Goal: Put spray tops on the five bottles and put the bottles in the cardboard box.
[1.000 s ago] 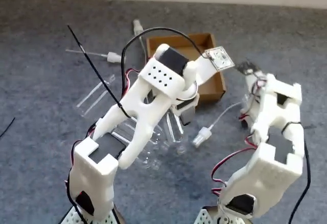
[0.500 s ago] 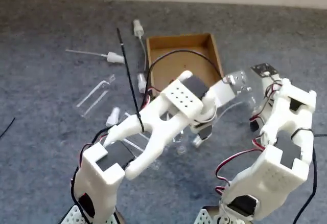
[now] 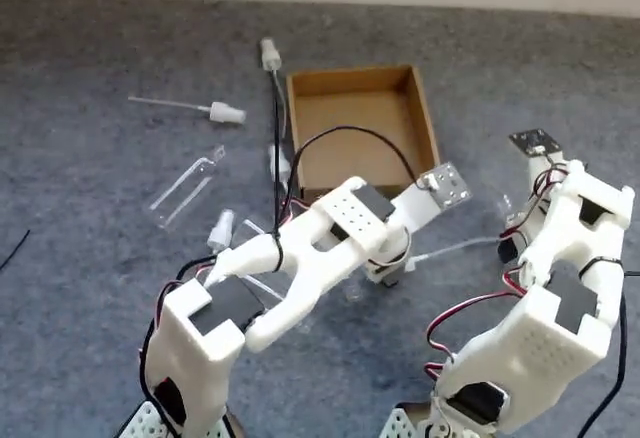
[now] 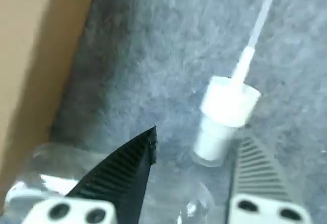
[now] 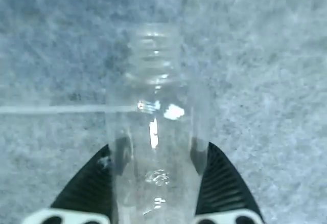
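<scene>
Right pincer [image 5: 159,152] gripping clear plastic bottle [image 5: 156,96] by body, leaving bare threaded neck exposed, likely for capping. Left pincer [image 4: 199,139] hovering open astride white spray top [image 4: 225,106] lying on grey desk [image 3: 80,258] just beside brown cardboard box [image 3: 424,118] toward far edge, apparently readying pickup.

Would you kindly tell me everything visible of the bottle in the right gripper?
The bottle is clear, plastic-looking and seemingly empty, with a threaded neck and no spray top. The black ribbed fingers of the right gripper clamp both its sides, neck pointing away from the wrist, over the grey carpet. A thin white tube lies on the carpet beside it.
</scene>
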`<act>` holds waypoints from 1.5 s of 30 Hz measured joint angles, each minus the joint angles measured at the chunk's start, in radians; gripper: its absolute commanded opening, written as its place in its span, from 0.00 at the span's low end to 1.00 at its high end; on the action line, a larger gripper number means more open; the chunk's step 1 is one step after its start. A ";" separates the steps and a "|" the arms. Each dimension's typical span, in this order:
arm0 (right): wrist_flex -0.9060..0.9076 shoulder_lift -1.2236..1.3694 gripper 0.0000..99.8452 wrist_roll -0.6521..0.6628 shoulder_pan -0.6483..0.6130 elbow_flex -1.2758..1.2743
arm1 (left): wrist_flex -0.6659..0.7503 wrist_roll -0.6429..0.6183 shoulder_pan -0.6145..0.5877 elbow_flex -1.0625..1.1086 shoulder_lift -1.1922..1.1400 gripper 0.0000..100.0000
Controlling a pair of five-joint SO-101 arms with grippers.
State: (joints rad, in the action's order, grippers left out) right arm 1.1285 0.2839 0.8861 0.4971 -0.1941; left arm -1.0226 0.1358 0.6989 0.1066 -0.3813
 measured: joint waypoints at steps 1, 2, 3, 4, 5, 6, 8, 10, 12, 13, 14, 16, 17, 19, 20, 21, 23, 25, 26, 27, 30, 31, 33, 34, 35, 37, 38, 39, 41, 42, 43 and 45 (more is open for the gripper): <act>0.000 0.000 0.00 0.000 0.000 0.000 | 0.005 -0.002 0.002 0.006 0.000 0.11; 0.000 0.000 0.00 0.000 0.000 0.000 | 0.008 0.000 0.002 0.011 0.000 0.09; 0.000 0.000 0.00 0.000 0.002 0.000 | 0.009 0.000 0.002 0.011 0.000 0.08; 0.000 0.000 0.00 0.000 0.003 0.000 | 0.009 -0.002 0.003 0.011 0.000 0.07; 0.000 0.000 0.00 0.000 0.003 0.000 | 0.009 0.000 0.003 0.011 0.000 0.06; 0.000 0.000 0.00 0.000 0.003 0.000 | 0.009 0.002 0.003 0.011 0.003 0.06; 0.000 0.000 0.00 0.000 0.003 0.000 | 0.009 0.002 0.002 0.011 0.018 0.04; 0.000 0.000 0.00 0.000 0.003 0.000 | -0.015 0.002 0.000 -0.015 0.044 0.04; 0.000 0.000 0.00 0.000 0.003 0.000 | -0.071 0.003 0.000 -0.052 0.084 0.04; 0.000 0.000 0.00 0.000 0.003 0.000 | -0.106 0.003 0.000 -0.075 0.106 0.04; 0.000 0.000 0.00 0.000 0.003 0.000 | -0.141 0.003 0.000 -0.100 0.126 0.04; 0.000 0.000 0.00 0.000 0.003 0.000 | -0.219 0.003 0.000 -0.147 0.170 0.04; 0.000 0.000 0.00 0.000 0.003 0.000 | -0.262 0.003 0.000 -0.170 0.195 0.04; 0.000 0.000 0.00 0.000 0.003 0.000 | -0.345 0.003 -0.015 -0.221 0.250 0.04; 0.000 0.000 0.00 0.000 0.003 0.000 | -0.390 0.003 -0.031 -0.242 0.281 0.04; 0.000 0.000 0.00 0.000 0.003 0.000 | -0.428 0.003 -0.061 -0.265 0.311 0.04; 0.000 0.000 0.00 0.000 0.003 0.000 | -0.494 -0.005 -0.143 -0.305 0.376 0.04; 0.000 0.000 0.00 0.000 0.003 0.000 | -0.540 -0.052 -0.267 -0.339 0.442 0.04; 0.000 0.000 0.00 0.000 0.003 0.000 | -0.555 -0.080 -0.341 -0.347 0.473 0.04; 0.000 0.000 0.00 0.000 0.003 0.000 | -0.566 -0.103 -0.420 -0.350 0.499 0.04; 0.000 0.000 0.00 0.000 0.003 0.000 | -0.575 -0.133 -0.671 -0.325 0.560 0.04; 0.000 0.000 0.00 0.000 0.003 0.000 | -0.575 -0.137 -0.752 -0.301 0.569 0.04; 0.000 0.000 0.00 0.000 -0.003 0.000 | -0.568 -0.141 -0.901 -0.221 0.575 0.04; 0.000 0.000 0.00 0.000 -0.009 0.000 | -0.548 -0.141 -0.968 -0.170 0.575 0.04; 0.000 0.000 0.00 0.000 -0.018 0.000 | -0.516 -0.141 -1.033 -0.112 0.575 0.04; 0.000 0.000 0.00 0.000 -0.034 0.000 | -0.427 -0.141 -1.145 0.029 0.575 0.04; 0.000 0.000 0.00 0.000 -0.041 0.000 | -0.368 -0.143 -1.189 0.107 0.575 0.04; 0.000 0.000 0.00 0.000 -0.046 0.000 | -0.307 -0.153 -1.229 0.184 0.575 0.04; 0.000 0.000 0.00 0.000 -0.052 0.000 | -0.181 -0.201 -1.283 0.344 0.575 0.04; 0.000 0.000 0.00 0.000 -0.052 0.000 | -0.118 -0.227 -1.297 0.419 0.575 0.04; 0.000 0.000 0.00 0.000 -0.054 0.000 | -0.063 -0.247 -1.306 0.486 0.575 0.04; 0.000 0.000 0.00 0.000 -0.055 0.000 | 0.018 -0.281 -1.304 0.589 0.575 0.04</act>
State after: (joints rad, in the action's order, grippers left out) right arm 1.1285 0.2839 0.8861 0.4419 -0.1941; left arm -1.0042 -0.1450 -0.6053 0.6958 0.1941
